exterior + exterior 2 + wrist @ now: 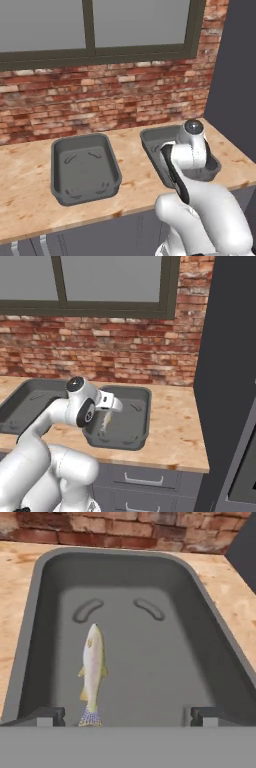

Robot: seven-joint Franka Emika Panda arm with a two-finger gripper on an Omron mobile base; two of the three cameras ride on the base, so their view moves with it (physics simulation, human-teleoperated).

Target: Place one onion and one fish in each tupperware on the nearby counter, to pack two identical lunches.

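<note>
1. Hand view had the gripper spread wide, holding nothing, its two dark fingertips low over the inside of the right tupperware.
2. One fish lay flat on that tupperware's floor, just ahead of the left fingertip, tail toward the tool and head pointing away. It looked clear of both tips, so we judged it released.
3. Right base view agreed: the hand hung over the near-left part of the same tupperware, with the fish under it.
4. Step in hand, as we read it: the fish drop into this container was done, with no onion visible in it.
5. The left tupperware, off to the tool's left on the counter, looked bare from the left base view.
6. Next move, our call: lift straight up past the rim, then go for the next item. We couldn't see any onions or a second fish, so the base probably had to turn or drive.
7. Surface: light wood-grain counter, both containers well apart, with bare top between them.
8. Room: brick wall beyond the tool, window above it, a dark tall unit to the right and grey cabinets below.
</note>
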